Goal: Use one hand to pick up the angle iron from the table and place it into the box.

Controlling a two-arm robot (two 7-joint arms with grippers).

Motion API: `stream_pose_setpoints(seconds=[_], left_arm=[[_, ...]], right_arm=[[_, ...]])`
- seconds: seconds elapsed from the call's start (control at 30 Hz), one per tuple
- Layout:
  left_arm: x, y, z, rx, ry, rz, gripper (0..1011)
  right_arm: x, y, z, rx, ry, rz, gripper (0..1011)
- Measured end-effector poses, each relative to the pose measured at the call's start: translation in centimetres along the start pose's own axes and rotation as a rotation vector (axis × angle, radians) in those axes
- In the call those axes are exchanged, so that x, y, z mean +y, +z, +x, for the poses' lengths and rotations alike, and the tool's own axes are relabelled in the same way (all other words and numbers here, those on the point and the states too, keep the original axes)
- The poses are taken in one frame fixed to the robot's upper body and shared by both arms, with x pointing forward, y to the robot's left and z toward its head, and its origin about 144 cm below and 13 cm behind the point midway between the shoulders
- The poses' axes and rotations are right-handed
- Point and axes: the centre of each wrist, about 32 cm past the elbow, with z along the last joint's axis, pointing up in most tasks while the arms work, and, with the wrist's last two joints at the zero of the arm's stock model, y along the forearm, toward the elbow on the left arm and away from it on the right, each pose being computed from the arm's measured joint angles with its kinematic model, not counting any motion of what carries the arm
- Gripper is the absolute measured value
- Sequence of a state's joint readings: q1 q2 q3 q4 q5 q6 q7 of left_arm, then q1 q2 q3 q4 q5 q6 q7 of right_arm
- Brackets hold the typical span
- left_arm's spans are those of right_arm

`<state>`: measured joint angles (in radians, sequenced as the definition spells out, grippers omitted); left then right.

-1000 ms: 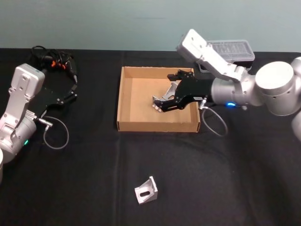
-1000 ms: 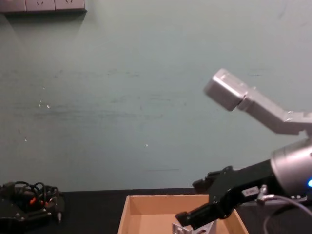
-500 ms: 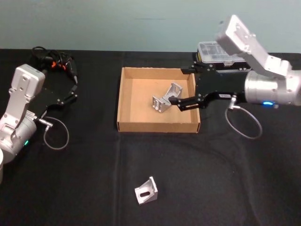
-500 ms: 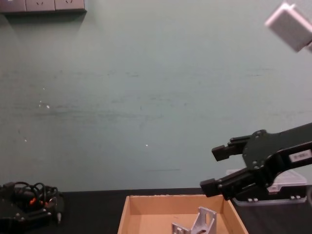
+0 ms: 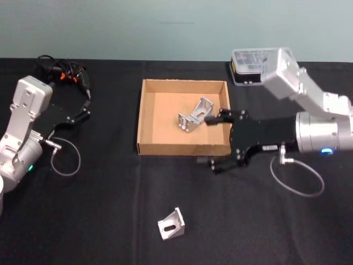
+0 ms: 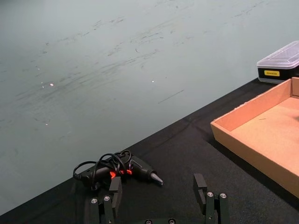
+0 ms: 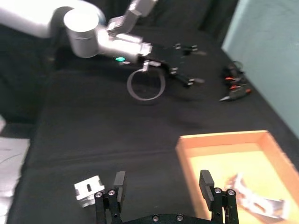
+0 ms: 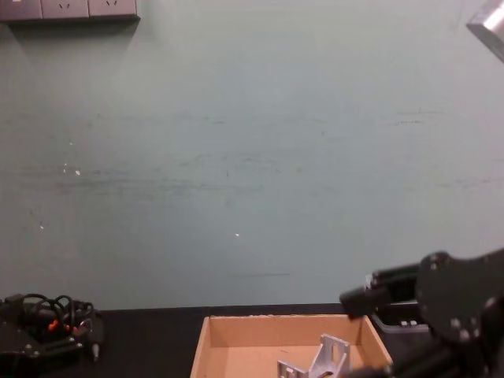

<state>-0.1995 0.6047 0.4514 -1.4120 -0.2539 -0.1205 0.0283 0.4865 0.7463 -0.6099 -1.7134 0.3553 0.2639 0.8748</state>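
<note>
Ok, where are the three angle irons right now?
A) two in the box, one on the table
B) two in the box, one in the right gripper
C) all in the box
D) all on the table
A: two angle irons lie in the box, the other angle iron sits on the table nearer the robot; the right gripper is open and empty by the box, the left gripper parked far left.

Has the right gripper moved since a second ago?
Yes. The right gripper has drawn back from inside the box toward the robot, now hanging open over its near right corner, the angle irons left inside.
</note>
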Motion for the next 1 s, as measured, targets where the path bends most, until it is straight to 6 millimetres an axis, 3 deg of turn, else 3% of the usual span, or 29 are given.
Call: stream_pose_setpoints(seconds=[0.43, 1.0], left_arm=[[0.0, 0.0, 0.0, 0.0, 0.0, 0.0, 1000], [0.0, 0.0, 0.0, 0.0, 0.0, 0.0, 1000]], right_arm=[[2.3, -1.0, -1.9, 0.001, 0.151, -0.044, 1003], [4.8, -1.4, -2.3, -0.044, 0.283, -0.104, 1003]])
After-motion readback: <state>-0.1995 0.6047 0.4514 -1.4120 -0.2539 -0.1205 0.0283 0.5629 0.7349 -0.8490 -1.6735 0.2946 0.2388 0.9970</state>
